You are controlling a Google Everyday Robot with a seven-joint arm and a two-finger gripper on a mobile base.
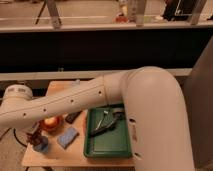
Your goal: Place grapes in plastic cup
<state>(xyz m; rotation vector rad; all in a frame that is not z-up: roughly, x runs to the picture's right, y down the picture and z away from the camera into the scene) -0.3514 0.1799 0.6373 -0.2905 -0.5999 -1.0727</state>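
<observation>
My white arm reaches from the right across the wooden table (60, 90) to its front left corner. The gripper (35, 136) hangs there, dark, just left of and below an orange glowing round vessel (51, 123), which looks like the plastic cup. A small dark reddish knobbly shape, the grapes (33, 135), shows right at the gripper's tip. I cannot tell whether it is held. A small blue thing (43, 146) lies just under the gripper.
A flat blue cloth (67, 136) lies right of the gripper. A green tray (95, 147) with dark utensils (107, 122) fills the table's right half. A dark flat object (73, 117) lies between vessel and tray. A dark counter wall runs behind.
</observation>
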